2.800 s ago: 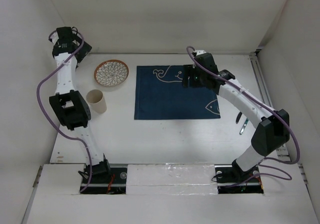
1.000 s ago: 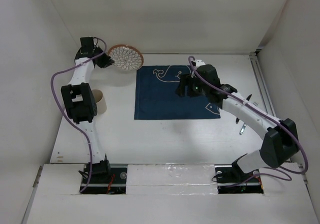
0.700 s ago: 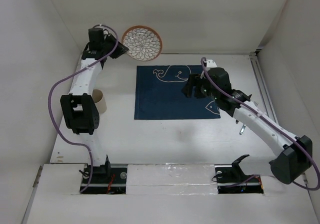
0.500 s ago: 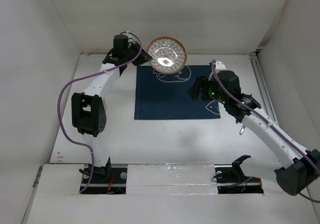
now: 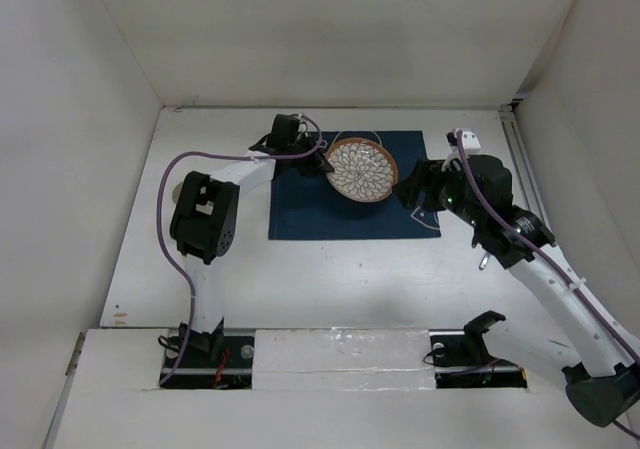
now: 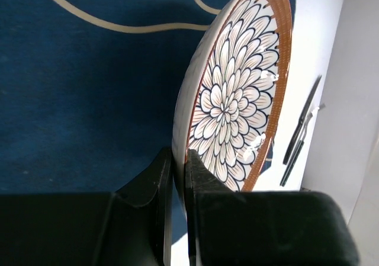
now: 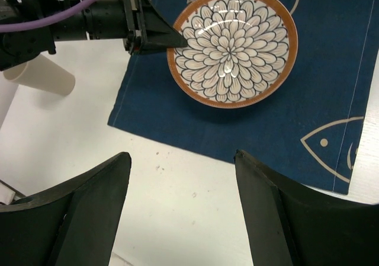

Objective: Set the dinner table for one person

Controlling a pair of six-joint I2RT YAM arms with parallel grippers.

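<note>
Top external: left gripper [image 5: 322, 159] carried plate [image 5: 362, 169] over placemat [image 5: 310, 214].

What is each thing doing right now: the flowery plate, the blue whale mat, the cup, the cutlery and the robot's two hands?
Plate: pinched by its rim, over the mat.
Blue mat: spread flat on the dinner table.
Cup: on the bare table beside the mat, untouched.
Cutlery: lying on the table off the mat.
Left hand: shut on the plate's rim.
Right hand: open, empty, above the mat's edge.
</note>
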